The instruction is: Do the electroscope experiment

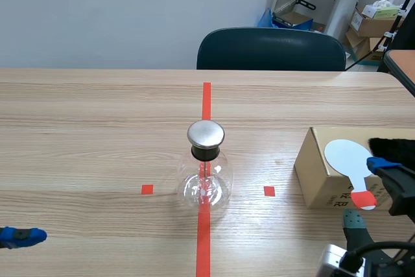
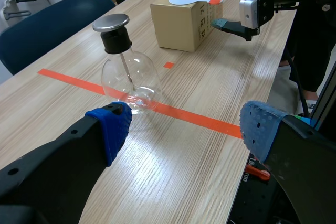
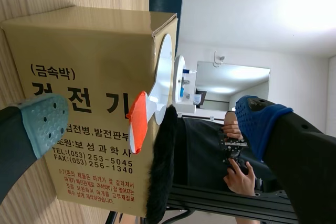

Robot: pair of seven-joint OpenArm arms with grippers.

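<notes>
Table point(image 1: 97, 128): capped glass flask point(image 1: 205, 183), rod point(image 2: 126, 72) inside.

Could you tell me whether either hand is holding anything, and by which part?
Nothing is held: the left hand is open near the flask, the right hand open either side of the paddle's handle.

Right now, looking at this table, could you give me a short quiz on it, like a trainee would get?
1. True or false: the clear round glass flask with the metal disc cap stands on the long orange-red tape line.
2. What lies on top of the brown cardboard box? A) a white round paddle with an orange-red handle; B) a steel spoon; C) a blue cup.
3. Are the left arm's jaws open or shut?
Key: 1 true; 2 A; 3 open.
</notes>
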